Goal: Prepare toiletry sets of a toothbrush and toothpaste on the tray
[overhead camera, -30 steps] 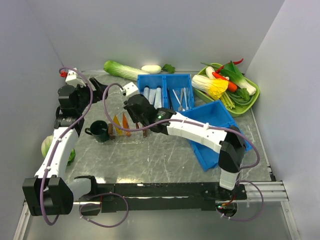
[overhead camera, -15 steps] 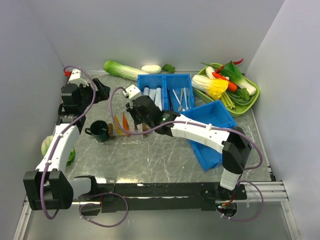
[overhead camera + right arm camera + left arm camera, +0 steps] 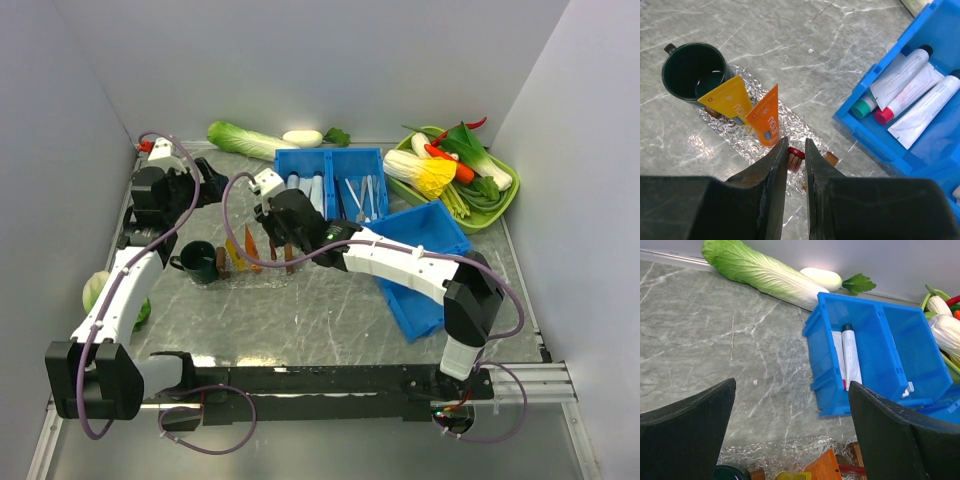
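Right gripper [image 3: 795, 144] is down over the tray [image 3: 805, 129], jaws drawn narrow and pinched on the dark red toothbrush [image 3: 796, 153]. The brush is in the grip, its head just beside the foot of the orange toothpaste [image 3: 769, 117]. Next to that one stands the yellow toothpaste [image 3: 727, 102], and both tubes sit on the tray's shiny patch, tapered ends up, leaning near the dark mug [image 3: 692, 70].

So the score as it reads now: 2 tubes placed and 1 brush arriving but not yet let go. By my reckoning the paste half of the job is done and the brush half is under way. Small brown handles stand at the tray's left and right ends. Whether a 2nd brush already lies down there I cannot tell, because the fingers cover that corner.

Over on the other side, the left gripper [image 3: 792, 405] hangs with its jaws spread wide and holds nothing. It sits above bare worktop [image 3: 715, 330] toward the back, looking at the blue bin [image 3: 815, 365], where spare white tubes [image 3: 850, 357] lie.

What looks left: set this brush down beside its tube and release. If 2 sets are wanted, the other tube needs a brush too.
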`<state>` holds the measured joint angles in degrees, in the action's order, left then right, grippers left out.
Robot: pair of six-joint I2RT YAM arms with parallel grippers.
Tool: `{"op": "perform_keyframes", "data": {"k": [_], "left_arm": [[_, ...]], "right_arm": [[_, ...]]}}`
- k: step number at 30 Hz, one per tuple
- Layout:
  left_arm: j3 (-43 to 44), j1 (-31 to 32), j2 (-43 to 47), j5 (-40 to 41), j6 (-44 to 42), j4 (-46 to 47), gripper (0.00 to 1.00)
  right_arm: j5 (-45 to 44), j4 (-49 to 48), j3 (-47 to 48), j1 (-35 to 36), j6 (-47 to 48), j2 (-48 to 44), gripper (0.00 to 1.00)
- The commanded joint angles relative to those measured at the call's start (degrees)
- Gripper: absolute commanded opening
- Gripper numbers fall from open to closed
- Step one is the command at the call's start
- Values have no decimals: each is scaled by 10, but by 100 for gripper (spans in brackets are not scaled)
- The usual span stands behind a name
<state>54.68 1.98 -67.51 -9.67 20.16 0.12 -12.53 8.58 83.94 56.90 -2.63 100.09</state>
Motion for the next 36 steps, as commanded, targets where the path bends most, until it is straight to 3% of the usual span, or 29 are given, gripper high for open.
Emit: {"op": "perform_keyframes", "data": {"k": [1, 36], "left_arm": [[25, 4, -4, 5, -10, 5, 99], [27, 6, -7, 2, -9, 8, 99]], "right_arm": [[4, -17, 26, 7, 4, -14, 0], [2, -6, 26, 8, 11, 34, 0]]}}
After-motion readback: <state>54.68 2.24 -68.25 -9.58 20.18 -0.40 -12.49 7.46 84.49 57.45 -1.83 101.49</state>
